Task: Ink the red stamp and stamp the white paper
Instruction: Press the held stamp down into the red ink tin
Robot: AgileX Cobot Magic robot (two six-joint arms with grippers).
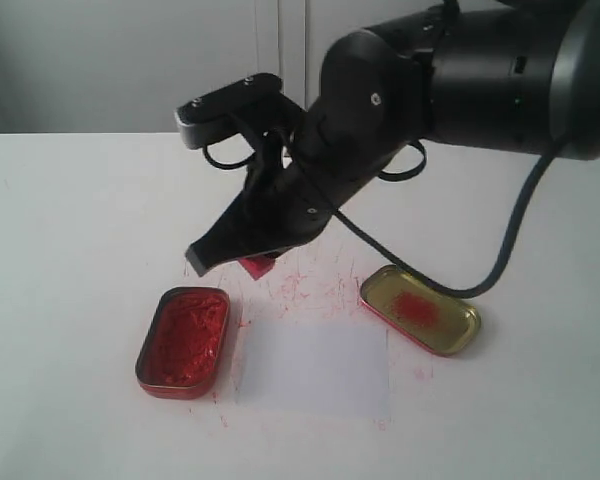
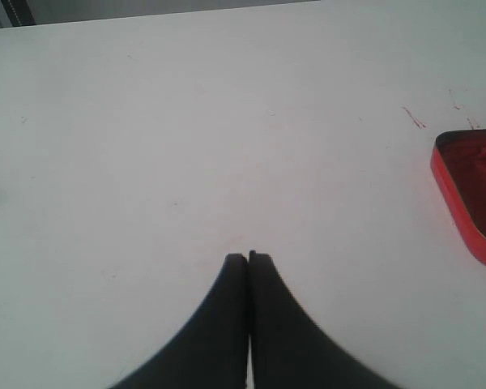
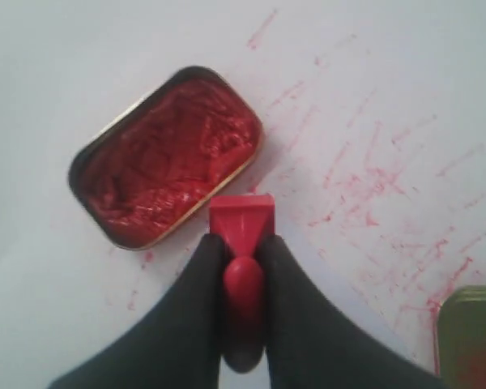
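The stamp [image 3: 241,231] is pinched by its knob between the two fingers of the right gripper [image 3: 241,243], its square base poking out past the fingertips. In the exterior view it hangs well above the table [image 1: 80,250], just beside the far corner of the ink tin [image 1: 183,340] and beyond the far edge of the paper [image 1: 315,365]. The base does not touch the tabletop.

The paper lies flat between the tin and the lid [image 1: 420,310], close to both; its face looks plain from this angle. The tin is open and full of lumpy red paste. The lid lies face up, gold inside, with a red smear in its middle.

Red streaks [image 3: 373,174] mark the table between tin and lid, thickest under the right arm.

The left gripper [image 2: 248,258] is seen only in its wrist view – fingers pressed together, with nothing between them – over bare table, the tin's red wall showing at the edge of that view.
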